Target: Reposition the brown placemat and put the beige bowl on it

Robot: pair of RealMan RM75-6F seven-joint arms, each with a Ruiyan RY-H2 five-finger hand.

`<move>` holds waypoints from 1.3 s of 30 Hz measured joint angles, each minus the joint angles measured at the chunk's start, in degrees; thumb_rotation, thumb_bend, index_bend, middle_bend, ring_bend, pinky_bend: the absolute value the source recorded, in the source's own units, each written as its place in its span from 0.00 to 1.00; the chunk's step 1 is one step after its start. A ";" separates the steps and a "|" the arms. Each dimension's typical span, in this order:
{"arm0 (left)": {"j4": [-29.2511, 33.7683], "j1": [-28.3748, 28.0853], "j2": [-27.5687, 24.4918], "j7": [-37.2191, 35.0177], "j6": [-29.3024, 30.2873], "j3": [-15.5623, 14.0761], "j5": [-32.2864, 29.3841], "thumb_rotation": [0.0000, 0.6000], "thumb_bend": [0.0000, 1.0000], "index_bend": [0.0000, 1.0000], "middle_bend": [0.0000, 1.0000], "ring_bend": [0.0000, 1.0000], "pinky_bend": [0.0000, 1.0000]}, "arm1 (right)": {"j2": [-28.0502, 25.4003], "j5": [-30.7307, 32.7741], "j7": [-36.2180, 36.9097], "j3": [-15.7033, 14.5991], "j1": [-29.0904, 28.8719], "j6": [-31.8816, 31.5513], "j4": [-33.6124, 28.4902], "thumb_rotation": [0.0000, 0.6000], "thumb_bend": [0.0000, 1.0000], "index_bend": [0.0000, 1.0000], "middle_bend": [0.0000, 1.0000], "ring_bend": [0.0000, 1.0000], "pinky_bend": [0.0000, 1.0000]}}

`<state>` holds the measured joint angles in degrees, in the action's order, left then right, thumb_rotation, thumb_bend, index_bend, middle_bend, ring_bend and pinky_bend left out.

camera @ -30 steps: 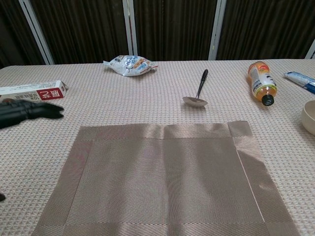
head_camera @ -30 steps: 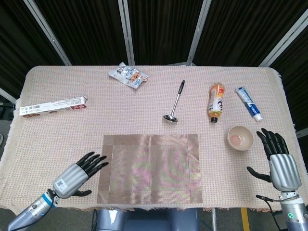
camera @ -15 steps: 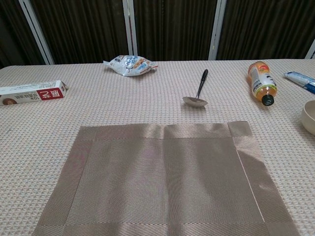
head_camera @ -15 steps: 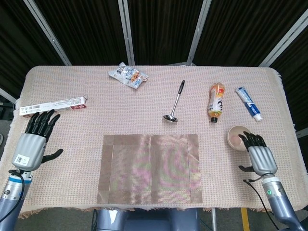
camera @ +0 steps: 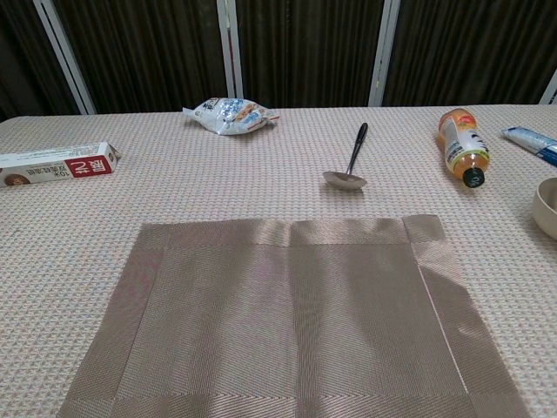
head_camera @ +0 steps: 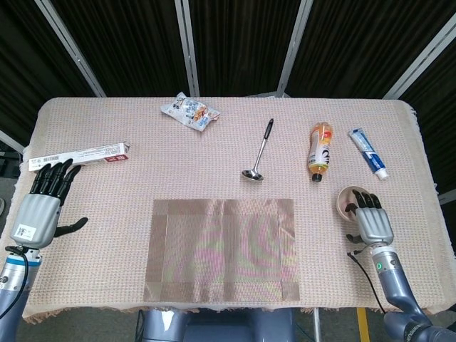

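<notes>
Placemat step apparently done: brown placemat (head_camera: 221, 249) lying flat at the near middle of the worktop (head_camera: 142, 178). Bowl step not yet done: beige bowl (head_camera: 347, 200) off the mat to its right, upright, seemingly empty. Right hand (head_camera: 370, 221) at the bowl's near rim, fingers (head_camera: 364, 199) reaching over it, grip not yet certain. Left hand (head_camera: 41, 207) spread wide, holding nothing, far left.

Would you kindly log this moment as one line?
placemat: flat, untouched | bowl: off mat, right hand at rim | left hand: open, table edge
</notes>
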<state>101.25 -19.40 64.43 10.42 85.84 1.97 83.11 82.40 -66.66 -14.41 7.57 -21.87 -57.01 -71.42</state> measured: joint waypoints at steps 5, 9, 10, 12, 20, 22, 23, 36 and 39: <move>0.48 0.93 -0.45 -0.52 0.73 0.10 0.85 1.00 0.00 0.00 0.00 0.00 0.00 | 3.48 -0.94 0.49 0.24 -0.48 -1.62 5.81 1.00 0.35 0.80 0.02 0.00 0.00; 0.80 1.85 -0.89 -0.94 1.21 0.22 1.13 1.00 0.00 0.00 0.00 0.00 0.00 | 5.49 -3.50 2.59 0.35 -0.45 -5.25 9.48 1.00 0.36 0.81 0.04 0.00 0.00; 0.82 2.01 -0.98 -1.01 1.23 0.22 1.17 1.00 0.00 0.00 0.00 0.00 0.00 | 5.79 -4.26 3.37 0.35 -0.41 -6.18 9.98 1.00 0.36 0.81 0.05 0.00 0.00; 0.85 2.36 -1.14 -1.18 1.25 0.22 1.23 1.00 0.00 0.00 0.00 0.00 0.00 | 6.18 -6.10 5.35 0.34 -0.29 -8.25 10.53 1.00 0.36 0.81 0.05 0.00 0.00; 0.94 3.22 -1.65 -2.07 1.11 0.51 1.74 1.00 0.00 0.00 0.00 0.00 0.00 | 3.68 -14.36 9.55 -0.59 -0.18 -15.42 5.93 1.00 0.36 0.81 0.06 0.00 0.00; 0.90 3.30 -1.70 -2.20 0.96 0.58 1.86 1.00 0.00 0.00 0.00 0.00 0.00 | 1.77 -17.59 9.60 -1.33 -0.72 -16.24 2.61 1.00 0.36 0.81 0.06 0.00 0.00; 0.88 3.32 -1.71 -2.26 0.87 0.59 1.89 1.00 0.00 0.00 0.00 0.00 0.00 | 1.28 -18.43 9.58 -1.56 -0.92 -16.34 1.80 1.00 0.36 0.81 0.06 0.00 0.00; -0.12 3.68 -1.91 -3.58 -0.79 1.78 0.60 1.00 0.00 0.00 0.00 0.00 0.00 | -6.82 -30.27 5.13 -5.38 -11.97 -3.71 -18.03 1.00 0.36 0.81 0.07 0.00 0.00; -0.40 3.79 -1.85 -3.66 -1.19 2.00 0.21 1.00 0.00 0.00 0.00 0.00 0.00 | -6.01 -30.12 2.41 -5.34 -14.83 1.24 -19.77 1.00 0.36 0.80 0.07 0.00 0.00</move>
<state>100.85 -15.61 62.58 6.76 84.65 3.97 83.32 76.39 -96.78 -12.00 2.22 -36.71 -55.77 -91.20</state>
